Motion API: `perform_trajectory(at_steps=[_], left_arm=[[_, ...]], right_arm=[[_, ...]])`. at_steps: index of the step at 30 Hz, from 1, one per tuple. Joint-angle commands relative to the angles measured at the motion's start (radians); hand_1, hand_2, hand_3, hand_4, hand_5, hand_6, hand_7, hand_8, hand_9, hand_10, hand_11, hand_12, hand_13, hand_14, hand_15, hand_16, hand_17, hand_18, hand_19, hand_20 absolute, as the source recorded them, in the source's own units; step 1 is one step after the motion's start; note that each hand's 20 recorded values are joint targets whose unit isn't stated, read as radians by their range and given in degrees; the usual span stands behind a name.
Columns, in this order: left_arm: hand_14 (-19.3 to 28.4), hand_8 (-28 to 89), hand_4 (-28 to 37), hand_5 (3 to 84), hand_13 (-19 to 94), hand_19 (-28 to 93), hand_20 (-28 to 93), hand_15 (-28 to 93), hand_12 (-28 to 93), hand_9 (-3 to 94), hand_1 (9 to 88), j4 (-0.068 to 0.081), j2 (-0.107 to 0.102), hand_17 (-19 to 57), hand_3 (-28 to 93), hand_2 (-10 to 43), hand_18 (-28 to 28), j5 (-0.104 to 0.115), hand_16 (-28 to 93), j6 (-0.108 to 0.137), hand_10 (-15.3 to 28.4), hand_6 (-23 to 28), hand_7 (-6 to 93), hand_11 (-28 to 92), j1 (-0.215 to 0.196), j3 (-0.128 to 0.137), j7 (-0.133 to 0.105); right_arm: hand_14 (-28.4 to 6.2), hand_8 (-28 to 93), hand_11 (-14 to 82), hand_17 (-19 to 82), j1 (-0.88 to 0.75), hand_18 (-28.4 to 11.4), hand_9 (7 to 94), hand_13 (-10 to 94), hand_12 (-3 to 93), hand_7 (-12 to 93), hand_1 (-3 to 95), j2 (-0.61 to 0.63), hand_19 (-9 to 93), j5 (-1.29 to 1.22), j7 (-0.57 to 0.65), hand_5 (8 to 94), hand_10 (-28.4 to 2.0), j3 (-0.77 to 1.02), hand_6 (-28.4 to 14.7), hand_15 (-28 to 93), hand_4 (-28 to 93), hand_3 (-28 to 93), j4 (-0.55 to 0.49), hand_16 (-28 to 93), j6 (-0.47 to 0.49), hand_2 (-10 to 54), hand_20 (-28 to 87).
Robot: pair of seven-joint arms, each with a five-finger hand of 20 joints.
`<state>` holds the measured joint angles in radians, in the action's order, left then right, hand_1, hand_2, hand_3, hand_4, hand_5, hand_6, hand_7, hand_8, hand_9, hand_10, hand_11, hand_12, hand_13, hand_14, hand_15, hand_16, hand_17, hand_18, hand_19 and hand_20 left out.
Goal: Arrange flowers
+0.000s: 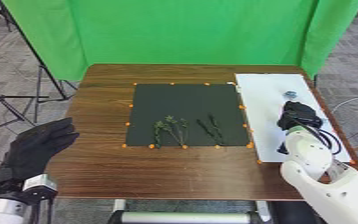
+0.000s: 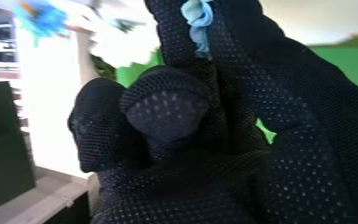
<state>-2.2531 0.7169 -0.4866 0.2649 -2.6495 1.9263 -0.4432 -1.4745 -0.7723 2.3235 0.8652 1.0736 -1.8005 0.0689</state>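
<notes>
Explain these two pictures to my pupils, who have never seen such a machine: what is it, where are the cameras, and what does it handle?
It is a robot with two white arms. The head view looks down on a brown wooden table. Its black-gloved left hand is nearly closed near the table's left edge; the matching right hand is over a white rectangular sheet, near a small blue flower. Green leafy stems lie on a black mat. The right wrist view shows a pale blue, petal-like piece, apparently pinched.

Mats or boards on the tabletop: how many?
2. A black mat in the middle, with green stems lying on it, and a white board along the right side, partly covered by the right hand.
</notes>
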Motion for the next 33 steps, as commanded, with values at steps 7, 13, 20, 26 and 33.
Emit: perform_trajectory(at_steps=[7, 13, 20, 26, 33], left_arm=[[28.4, -10, -15.1, 48.2, 27, 59, 10, 62, 10, 39.2, 27.9, -0.022, 0.011, -9.6, 82, 5.2, 23.5, 0.007, -14, 0.014, 22.2, 13.6, 17.8, 32, -0.059, 0.048, -0.006], [28.4, -10, -14.9, 48.2, 27, 59, 10, 62, 10, 39.1, 27.8, -0.023, 0.010, -9.6, 82, 5.2, 23.5, 0.012, -14, 0.022, 22.1, 13.6, 17.7, 32, -0.067, 0.060, -0.008], [28.4, -10, -15.0, 48.1, 27, 59, 10, 62, 10, 39.2, 27.8, -0.014, 0.019, -9.6, 82, 5.2, 23.5, 0.013, -14, 0.019, 22.0, 13.5, 17.7, 32, -0.049, 0.056, -0.004], [28.4, -10, -14.8, 47.6, 26, 59, 10, 62, 10, 38.9, 27.6, 0.011, 0.000, -9.8, 83, 5.0, 23.6, 0.018, -14, 0.010, 21.7, 13.2, 17.9, 32, -0.002, 0.015, -0.012], [28.3, -10, -15.0, 46.7, 26, 59, 10, 62, 9, 38.5, 27.6, 0.039, 0.005, -9.8, 83, 5.1, 23.6, -0.009, -14, -0.026, 20.8, 12.4, 17.7, 31, 0.084, -0.005, 0.041]], right_arm=[[-3.1, 12, 13.0, 67, 0.299, -11.9, 92.5, 88, 37.1, 33, 60.6, -0.067, 93, -0.004, -0.147, 76.8, -8.0, -0.174, -3.0, 66, -28, 74, -0.143, 24, -0.040, -9.5, 32], [-3.1, 12, 12.9, 67, 0.431, -12.1, 92.7, 88, 37.5, 32, 60.2, -0.191, 93, -0.010, -0.215, 76.9, -8.1, -0.307, -3.0, 66, -28, 75, -0.119, 25, -0.016, -9.5, 33], [-3.2, 11, 12.9, 67, 0.502, -12.4, 92.8, 88, 37.8, 32, 59.3, -0.347, 93, 0.070, -0.318, 77.0, -8.0, -0.462, -2.9, 66, -28, 76, -0.061, 25, -0.027, -9.5, 35], [-3.3, 11, 12.9, 66, 0.464, -12.7, 93.4, 88, 38.1, 32, 58.2, -0.472, 93, 0.145, -0.357, 77.5, -8.1, -0.524, -2.4, 66, -28, 77, 0.025, 25, -0.033, -9.5, 36], [-3.9, 12, 13.0, 66, 0.368, -13.2, 93.6, 88, 38.3, 31, 57.2, -0.556, 93, 0.179, -0.323, 78.4, -8.2, -0.520, -2.3, 66, -28, 79, 0.108, 26, -0.006, -9.5, 37]])
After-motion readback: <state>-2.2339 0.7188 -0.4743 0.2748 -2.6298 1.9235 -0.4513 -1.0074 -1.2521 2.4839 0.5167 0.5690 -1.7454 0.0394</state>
